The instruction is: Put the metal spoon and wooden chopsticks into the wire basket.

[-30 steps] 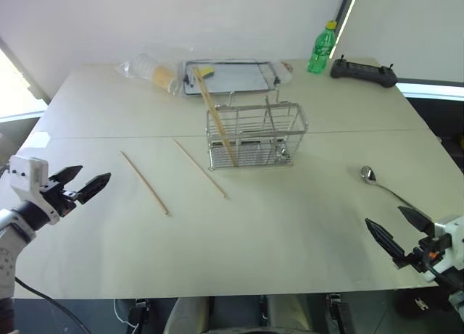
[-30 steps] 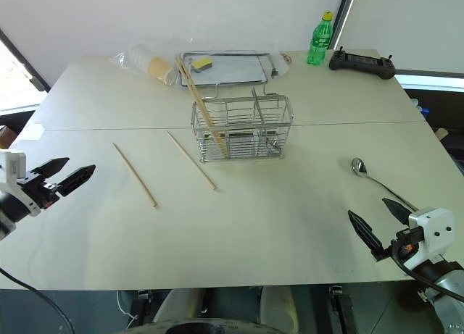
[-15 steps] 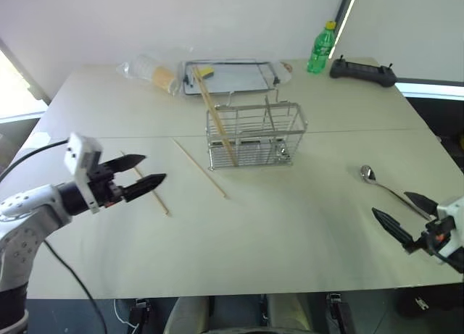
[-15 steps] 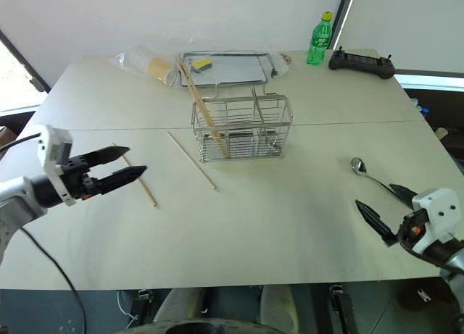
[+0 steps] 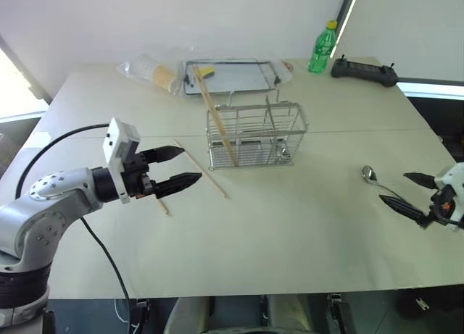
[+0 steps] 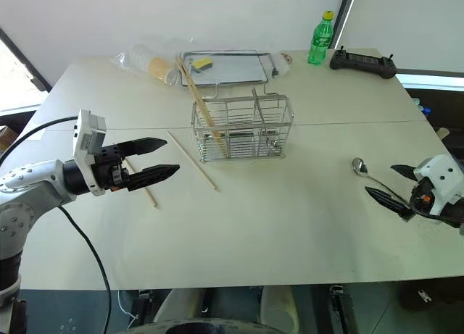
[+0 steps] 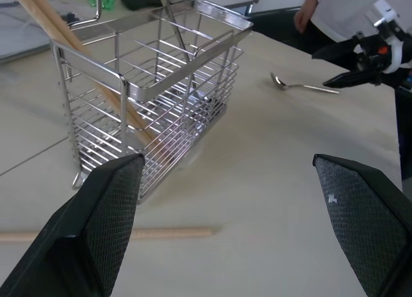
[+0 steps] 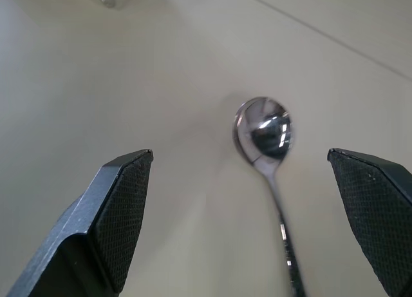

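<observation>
Metal spoon [image 6: 360, 170] lay just ahead of my right gripper [image 6: 398, 188] — jaws wide, empty — handle running back toward it, bowl pointing away; my left gripper [image 6: 151, 160], equally wide, sat well apart.

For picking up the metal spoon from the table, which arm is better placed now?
The right. Its open claw is right beside the metal spoon, whose bowl lies between its fingers in the wrist view. The left claw is across the table, near the loose chopsticks.

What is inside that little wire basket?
The wire basket holds wooden chopsticks leaning in its left compartment. How many sticks cannot be told; a metal utensil stands in another compartment.
</observation>
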`<state>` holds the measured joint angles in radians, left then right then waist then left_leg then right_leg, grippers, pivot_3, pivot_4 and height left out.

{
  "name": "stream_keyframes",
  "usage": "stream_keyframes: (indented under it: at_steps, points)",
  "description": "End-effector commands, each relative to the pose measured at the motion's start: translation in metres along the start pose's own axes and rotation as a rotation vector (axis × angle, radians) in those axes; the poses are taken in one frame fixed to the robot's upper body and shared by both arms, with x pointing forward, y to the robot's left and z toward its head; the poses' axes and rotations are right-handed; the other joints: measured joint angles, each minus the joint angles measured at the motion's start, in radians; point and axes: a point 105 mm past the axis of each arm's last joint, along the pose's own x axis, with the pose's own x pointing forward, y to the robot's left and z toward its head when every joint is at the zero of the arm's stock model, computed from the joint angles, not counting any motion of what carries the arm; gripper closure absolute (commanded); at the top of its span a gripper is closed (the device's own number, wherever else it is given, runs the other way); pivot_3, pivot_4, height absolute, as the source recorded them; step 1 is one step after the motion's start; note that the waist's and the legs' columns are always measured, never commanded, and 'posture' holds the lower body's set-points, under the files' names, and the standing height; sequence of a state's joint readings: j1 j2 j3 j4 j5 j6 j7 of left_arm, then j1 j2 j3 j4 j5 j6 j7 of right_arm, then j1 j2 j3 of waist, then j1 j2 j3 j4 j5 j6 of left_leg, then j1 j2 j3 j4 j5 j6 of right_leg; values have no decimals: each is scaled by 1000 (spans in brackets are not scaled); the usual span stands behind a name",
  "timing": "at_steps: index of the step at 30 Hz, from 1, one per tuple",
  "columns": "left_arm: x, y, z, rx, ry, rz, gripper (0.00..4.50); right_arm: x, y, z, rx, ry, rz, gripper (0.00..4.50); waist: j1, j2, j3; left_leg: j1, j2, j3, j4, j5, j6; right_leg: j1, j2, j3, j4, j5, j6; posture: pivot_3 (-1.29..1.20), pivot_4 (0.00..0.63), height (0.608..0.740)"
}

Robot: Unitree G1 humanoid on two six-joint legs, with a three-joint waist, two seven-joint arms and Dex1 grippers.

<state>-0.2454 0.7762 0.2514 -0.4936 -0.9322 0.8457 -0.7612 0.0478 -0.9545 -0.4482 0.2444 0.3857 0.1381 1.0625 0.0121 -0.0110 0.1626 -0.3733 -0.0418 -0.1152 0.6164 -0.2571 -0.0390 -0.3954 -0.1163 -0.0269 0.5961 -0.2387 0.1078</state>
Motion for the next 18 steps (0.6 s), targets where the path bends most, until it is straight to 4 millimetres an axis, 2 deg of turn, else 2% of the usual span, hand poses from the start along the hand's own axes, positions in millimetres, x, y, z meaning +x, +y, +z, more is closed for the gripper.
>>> stream_keyframes:
  at_steps: [1,8,12,18]
  points:
    - [0,-16,19,55,-41,-66,77,-1,-4,-1,30,15,42,0,0,0,0,0,0,0,0,0,0,0,0,0,0,0,0,0,150,709]
    - [-1,-26,23,64,-12,-145,77,5,-2,-16,170,67,117,0,-2,1,0,1,-1,0,2,0,0,1,1,0,2,0,0,0,150,709]
    - [-1,-27,26,86,9,-188,77,8,-13,-13,253,50,93,0,-4,1,0,1,-1,0,3,0,0,1,1,0,2,1,-1,0,150,709]
    - [2,-25,23,106,39,-212,77,6,-22,-6,255,30,76,0,-1,1,0,1,-1,0,4,0,0,2,1,0,2,1,-1,0,150,709]
